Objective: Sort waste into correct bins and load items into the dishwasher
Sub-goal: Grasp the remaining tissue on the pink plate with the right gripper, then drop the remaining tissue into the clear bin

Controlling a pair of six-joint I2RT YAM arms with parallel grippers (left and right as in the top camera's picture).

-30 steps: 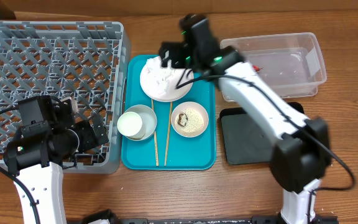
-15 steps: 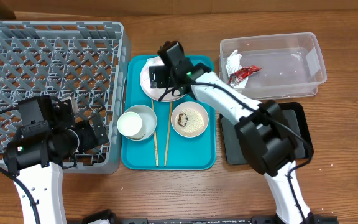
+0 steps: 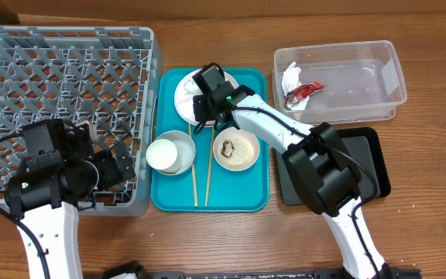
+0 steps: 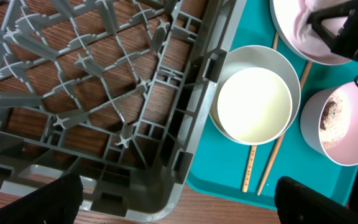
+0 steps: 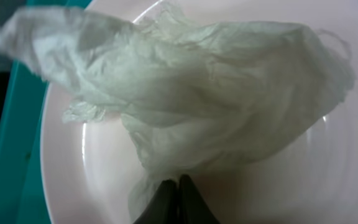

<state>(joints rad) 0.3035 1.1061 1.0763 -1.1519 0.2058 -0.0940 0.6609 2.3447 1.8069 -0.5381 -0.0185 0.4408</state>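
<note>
A crumpled white napkin [image 5: 197, 106] lies on the round white plate [image 5: 86, 162] at the back of the teal tray [image 3: 246, 198]. My right gripper [image 5: 179, 198] is down on the plate [image 3: 184, 105], shut, its tips pinching the napkin's lower fold. The clear tub [image 3: 362, 77] holds another napkin [image 3: 290, 77] and the red wrapper [image 3: 304, 91]. My left gripper [image 4: 185, 202] hangs open over the grey dish rack's [image 3: 68, 85] front right corner, holding nothing. The grey bowl [image 4: 253, 102], a small dish with rice [image 4: 344, 124] and two chopsticks [image 4: 272, 168] rest on the tray.
The black tray [image 3: 366, 167] sits at the front right, partly under my right arm. That arm reaches across the teal tray's right side from the right. The small dish [image 3: 236, 149] also holds a brown lump.
My right gripper came down from above the tray's back edge onto the plate, and its jaws closed on the napkin. The left arm has not moved.
</note>
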